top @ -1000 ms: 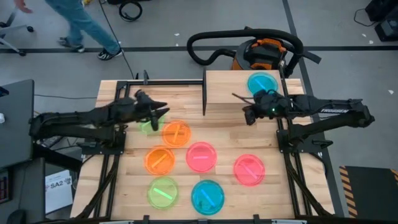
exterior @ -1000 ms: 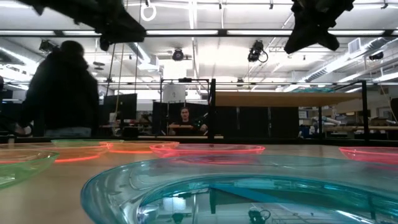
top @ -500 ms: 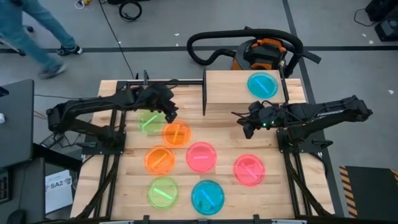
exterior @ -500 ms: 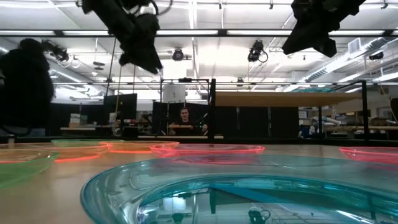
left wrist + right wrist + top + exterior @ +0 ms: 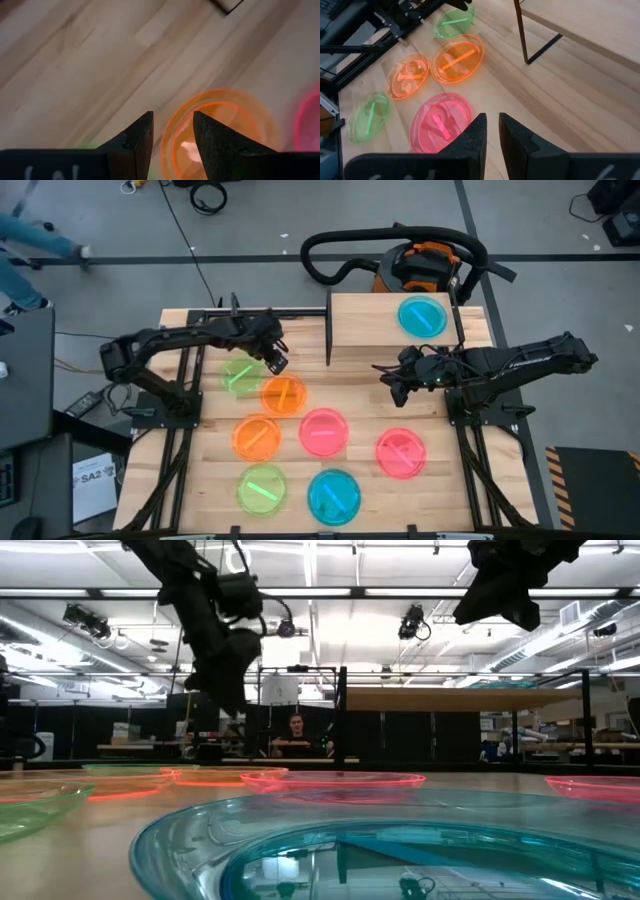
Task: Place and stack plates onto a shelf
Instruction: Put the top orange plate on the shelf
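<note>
The only writing that can be read is "SA2" on a white label point(image 5: 97, 476) at the lower left of the high view, just off the table's point(image 5: 440, 490) edge.

The left gripper point(image 5: 274, 358) sits in the upper left-centre of the high view, over the gap between a green plate point(image 5: 240, 375) and an orange plate point(image 5: 284, 395); its wrist view shows empty fingers point(image 5: 139, 140) parted, with the orange plate's rim point(image 5: 220, 127) showing between them. The right gripper point(image 5: 392, 380) hangs right of centre, just in front of the shelf point(image 5: 365, 320), its fingers point(image 5: 472, 137) nearly together with only a narrow slit between them, holding nothing.

One teal plate point(image 5: 421, 316) lies on the shelf at the upper right. The other seven plates are on the table: the green and orange pair under the left gripper, a second orange point(image 5: 257, 437), two pink point(image 5: 323, 431) point(image 5: 401, 453), a second green point(image 5: 262, 489) and a second teal point(image 5: 333, 496) along the bottom.

A second ago the left arm lay stretched straight across from the frame's left edge; it has since folded, and its gripper has moved right and down towards the orange plate (in the low view it has dropped from the top edge to the upper left-centre point(image 5: 222, 670)). The right gripper has slid slightly down off the shelf's front edge. The person walking at the upper left has almost left the frame.
</note>
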